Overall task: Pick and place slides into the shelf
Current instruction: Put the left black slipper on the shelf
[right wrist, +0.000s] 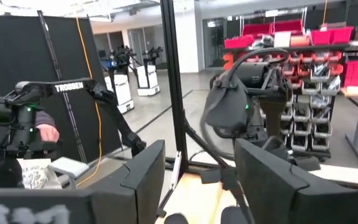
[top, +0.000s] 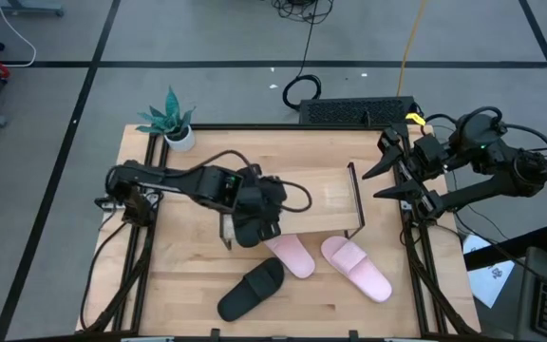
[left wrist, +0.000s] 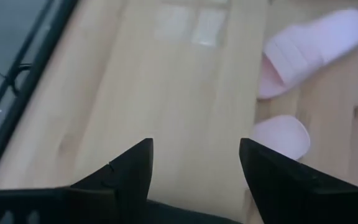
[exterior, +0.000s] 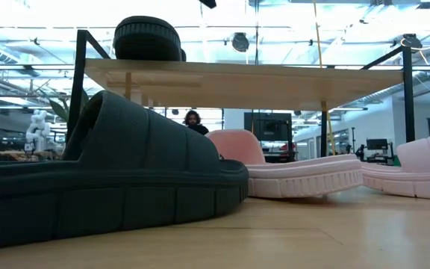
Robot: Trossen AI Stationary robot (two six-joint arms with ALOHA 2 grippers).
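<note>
The shelf [top: 326, 195] stands mid-table, a light board on a thin black frame. One black slide [exterior: 148, 39] rests sole-down on the board's left end; from above, my left arm hides most of it. My left gripper [left wrist: 194, 155] hovers open above that end of the board [left wrist: 166, 81], with nothing between its fingers. The other black slide [top: 252, 288] lies on the table near the front edge. Two pink slides [top: 291, 255] [top: 356, 268] lie in front of the shelf. My right gripper [right wrist: 201, 180] waits open, raised at the table's right edge [top: 392, 180].
A potted plant [top: 174, 123] stands at the table's far left corner. A black box [top: 359, 109] with cables lies beyond the far edge. The shelf's right half is bare board. People show in the room behind [exterior: 192, 119] [right wrist: 17, 143].
</note>
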